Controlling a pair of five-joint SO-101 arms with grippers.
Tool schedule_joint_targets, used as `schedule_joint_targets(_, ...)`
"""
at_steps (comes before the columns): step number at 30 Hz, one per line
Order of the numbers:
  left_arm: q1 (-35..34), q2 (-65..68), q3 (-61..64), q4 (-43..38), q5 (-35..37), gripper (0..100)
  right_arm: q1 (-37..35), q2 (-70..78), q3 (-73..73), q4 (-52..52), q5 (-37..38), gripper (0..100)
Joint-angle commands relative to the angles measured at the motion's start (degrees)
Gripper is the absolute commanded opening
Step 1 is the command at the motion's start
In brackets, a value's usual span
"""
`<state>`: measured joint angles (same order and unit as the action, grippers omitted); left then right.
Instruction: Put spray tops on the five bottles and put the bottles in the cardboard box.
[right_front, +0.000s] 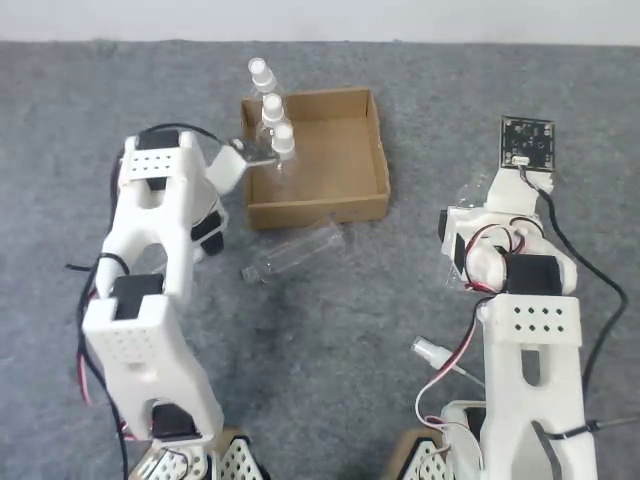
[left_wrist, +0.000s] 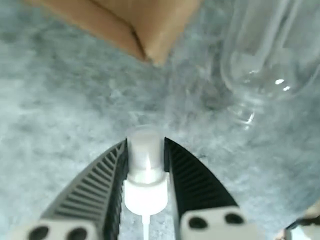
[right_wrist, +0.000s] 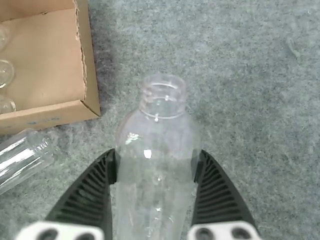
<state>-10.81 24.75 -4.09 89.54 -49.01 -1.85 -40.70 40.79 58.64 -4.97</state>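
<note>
Grey carpet (right_front: 330, 340), cardboard box (right_front: 335, 150) holding three capped bottles (right_front: 272, 108)

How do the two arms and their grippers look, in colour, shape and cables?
Both arms are white plastic shells with black motor blocks: the left arm and the right arm each have a panel of small round holes. Red and black cables run along them. The left gripper and right gripper have dark ribbed fingers on white bases.
</note>
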Motion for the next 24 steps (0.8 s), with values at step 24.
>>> schedule_joint_targets(24,1.0,-31.5,16.6,-5.8,19.9,1,0.7,-2.0,-1.0,-1.4,0.8,0.9)
